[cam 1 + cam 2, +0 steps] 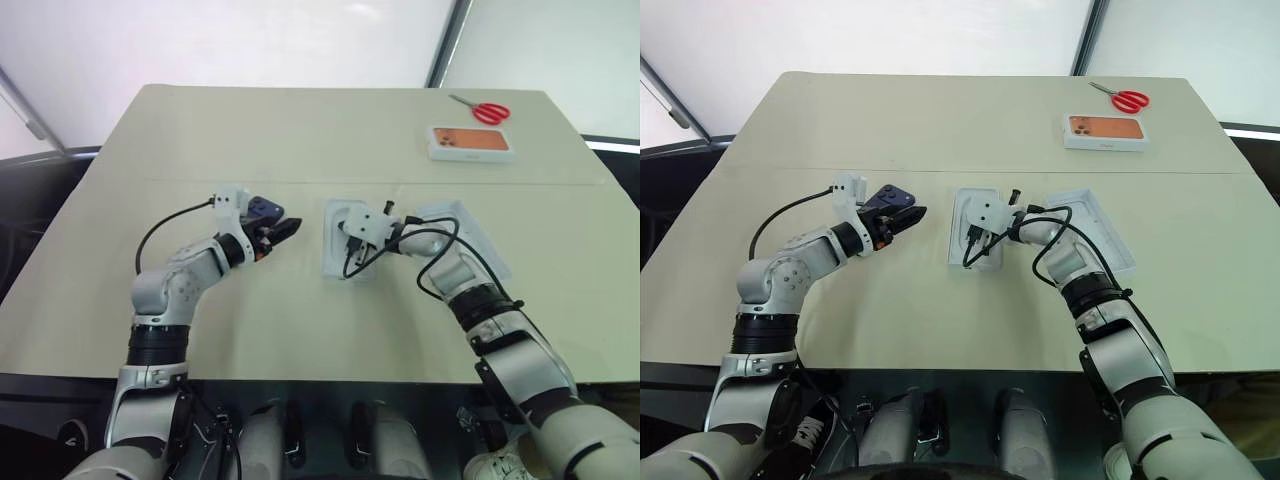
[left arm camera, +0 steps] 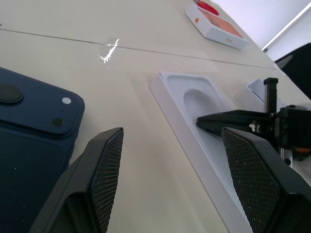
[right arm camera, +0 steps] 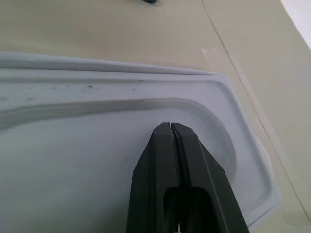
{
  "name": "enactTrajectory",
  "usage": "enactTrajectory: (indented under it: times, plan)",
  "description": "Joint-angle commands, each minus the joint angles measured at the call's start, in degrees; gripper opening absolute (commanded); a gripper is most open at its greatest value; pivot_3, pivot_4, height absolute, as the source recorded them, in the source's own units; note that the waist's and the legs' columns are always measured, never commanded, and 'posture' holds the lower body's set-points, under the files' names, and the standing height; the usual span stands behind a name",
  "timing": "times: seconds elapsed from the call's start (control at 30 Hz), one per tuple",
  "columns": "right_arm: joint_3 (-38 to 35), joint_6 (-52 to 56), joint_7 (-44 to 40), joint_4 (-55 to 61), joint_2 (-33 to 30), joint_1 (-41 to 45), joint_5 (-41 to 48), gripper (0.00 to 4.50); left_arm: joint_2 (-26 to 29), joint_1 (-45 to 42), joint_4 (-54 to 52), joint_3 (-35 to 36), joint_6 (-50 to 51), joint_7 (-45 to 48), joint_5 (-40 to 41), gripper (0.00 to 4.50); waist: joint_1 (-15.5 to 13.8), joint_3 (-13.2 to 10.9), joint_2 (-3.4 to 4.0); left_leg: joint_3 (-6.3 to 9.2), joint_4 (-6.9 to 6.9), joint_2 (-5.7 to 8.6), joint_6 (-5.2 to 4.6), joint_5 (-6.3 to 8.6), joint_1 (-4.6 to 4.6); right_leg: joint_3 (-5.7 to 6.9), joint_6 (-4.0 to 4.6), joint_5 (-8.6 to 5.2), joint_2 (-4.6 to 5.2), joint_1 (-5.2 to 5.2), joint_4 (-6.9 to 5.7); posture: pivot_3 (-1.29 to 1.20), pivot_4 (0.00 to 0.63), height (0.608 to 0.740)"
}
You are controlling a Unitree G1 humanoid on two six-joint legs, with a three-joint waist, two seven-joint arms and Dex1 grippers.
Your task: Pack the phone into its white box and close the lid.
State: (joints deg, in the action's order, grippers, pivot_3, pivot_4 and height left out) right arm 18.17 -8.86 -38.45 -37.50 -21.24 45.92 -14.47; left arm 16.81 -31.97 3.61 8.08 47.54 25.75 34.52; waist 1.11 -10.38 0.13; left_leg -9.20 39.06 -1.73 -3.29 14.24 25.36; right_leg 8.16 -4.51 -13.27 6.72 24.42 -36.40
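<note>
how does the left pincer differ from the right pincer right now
The left pincer stands open, its black textured fingers spread apart; the right pincer is shut, fingers pressed together with nothing between them. The left pincer sits by the dark navy-blue smartphone; the right pincer points into the flat white insert tray with an oval recess. Both have two black fingers and work above the beige table.

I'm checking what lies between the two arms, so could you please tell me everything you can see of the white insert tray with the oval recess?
The white insert tray is a flat, matte white rectangle with rounded corners, a raised rim and a shallow oval recess. It lies flat on the table, between the phone and another white box part. The right gripper, shut, has its tips on or just above the recess; contact is unclear.
</note>
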Motion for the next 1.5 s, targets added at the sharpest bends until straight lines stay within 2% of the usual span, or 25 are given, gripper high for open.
enactTrajectory:
  times: [0.03, 0.27, 0.57, 0.8, 1.0, 1.17, 1.33, 1.5]
  plan:
    - [0.05, 0.99, -1.15, 2.42, -0.52, -0.83, -0.17, 0.04, 0.05, -1.55, -1.09, 0.96, -0.28, -0.21, 0.32, 3.4, -0.01, 0.0, 0.0, 0.0, 0.0, 0.0, 0.0, 0.0, 0.0, 0.0, 0.0, 0.0, 0.0, 0.0, 0.0, 0.0, 0.15, 0.738]
    - [0.68, 6.09, -8.95, 11.99, -1.82, -5.62, 2.19, 0.04, -0.13, -2.32, -0.48, 1.12, 0.7, -0.57, 0.56, 3.4, -0.05, 0.01, 0.0, 0.0, 0.0, 0.0, 0.0, 0.0, 0.0, 0.0, 0.0, 0.0, 0.0, 0.0, -0.01, 0.0, 0.15, 0.738]
    - [0.85, 12.15, -14.88, 19.76, -3.0, -8.11, 3.71, 0.04, -0.48, -2.68, -0.11, 1.21, 1.27, -0.94, 0.65, 3.4, -0.09, 0.01, 0.0, 0.01, 0.0, 0.0, 0.0, 0.0, -0.01, 0.0, 0.0, 0.0, 0.01, 0.0, -0.02, 0.0, 0.15, 0.738]
    - [-2.03, 9.0, -6.43, 15.18, -0.88, -4.23, 2.51, 0.04, 0.24, -2.79, 0.08, 1.86, 0.44, -0.07, 0.44, 3.4, -0.06, 0.01, 0.0, 0.01, 0.0, 0.0, 0.01, 0.0, -0.01, 0.0, 0.0, 0.0, 0.01, 0.0, -0.02, 0.0, 0.15, 0.738]
    - [-4.52, 11.7, -4.82, 17.43, 2.13, -2.46, 6.28, 0.04, 5.87, -4.35, 3.86, 4.01, 0.99, 2.79, 0.17, 3.4, 0.04, 0.0, 0.0, 0.0, 0.0, -0.01, 0.02, 0.0, 0.0, 0.0, 0.0, 0.0, -0.01, 0.04, -0.03, 0.0, 0.15, 0.738]
    - [-4.34, 14.94, -2.44, 19.66, 7.27, -1.52, 7.76, 0.04, 13.5, -8.55, 14.68, 4.62, -3.91, 7.24, -3.46, 3.4, 0.05, 0.0, 0.0, -0.01, -0.02, -0.01, 0.03, 0.0, 0.01, 0.0, 0.01, 0.0, -0.03, 0.07, -0.05, 0.0, 0.15, 0.738]
    - [-1.46, 16.3, -0.32, 17.71, 10.25, -1.16, 5.42, 0.04, 18.79, -10.67, 23.27, 1.61, -6.48, 12.86, -7.74, 3.4, -0.08, 0.0, 0.0, -0.02, -0.05, 0.02, 0.06, 0.01, 0.04, 0.0, 0.01, -0.01, 0.0, 0.1, -0.03, 0.0, 0.15, 0.738]
    - [0.11, 17.06, -0.29, 17.86, 12.16, -1.1, 5.25, 0.04, 21.22, -13.56, 31.7, -3.55, -8.75, 19.36, -13.38, 3.4, -0.01, 0.0, 0.0, -0.06, -0.05, 0.01, 0.19, 0.07, 0.09, 0.0, 0.01, -0.01, -0.02, 0.19, -0.08, 0.0, 0.15, 0.738]
